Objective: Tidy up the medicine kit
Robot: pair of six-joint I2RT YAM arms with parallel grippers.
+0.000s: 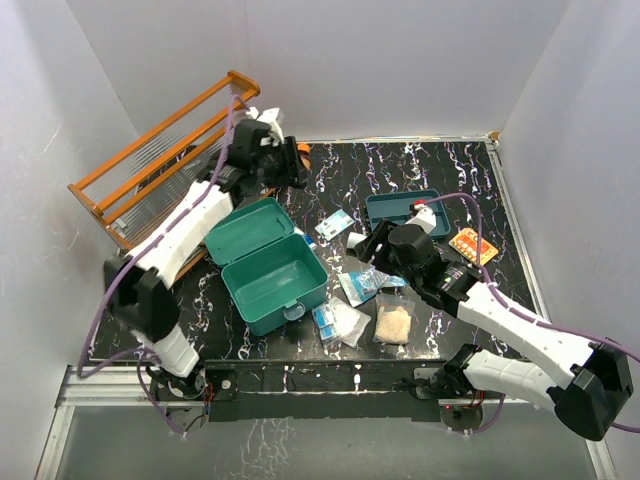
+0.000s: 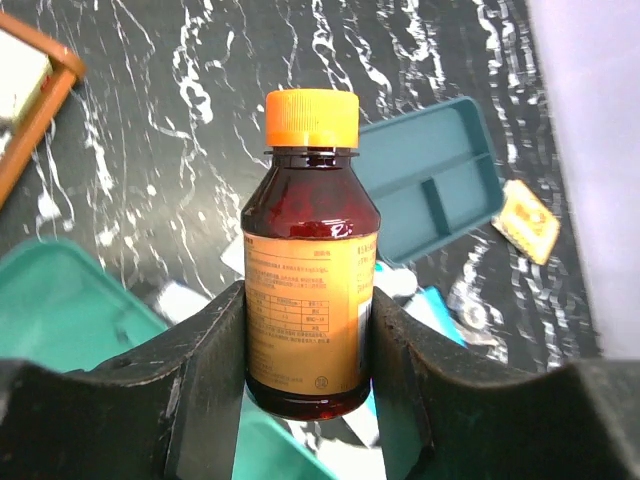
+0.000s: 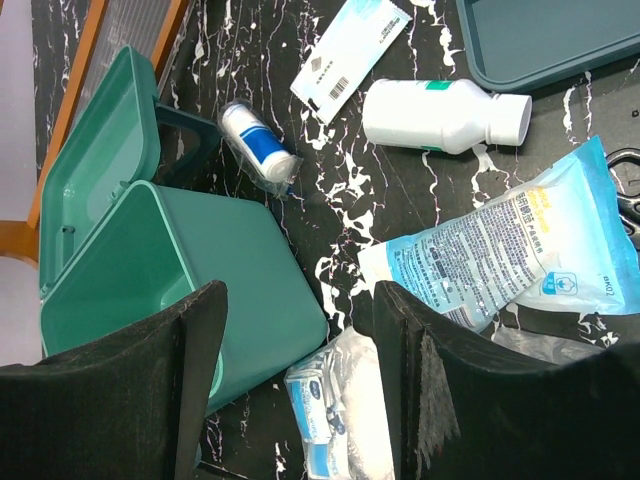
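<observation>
The medicine kit [image 1: 248, 228] is teal-green, the bottle [image 2: 310, 300] amber with orange cap.

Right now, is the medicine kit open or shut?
Open. The medicine kit has its lid swung back toward the orange rack, interior exposed.

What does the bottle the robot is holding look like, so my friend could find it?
Find the big open green box; the left gripper is just beyond it, beside the orange rack. Between its fingers is a dark brown bottle with a yellow label. Its bright orange cap sets it apart from the white bottle lying on the table.
</observation>
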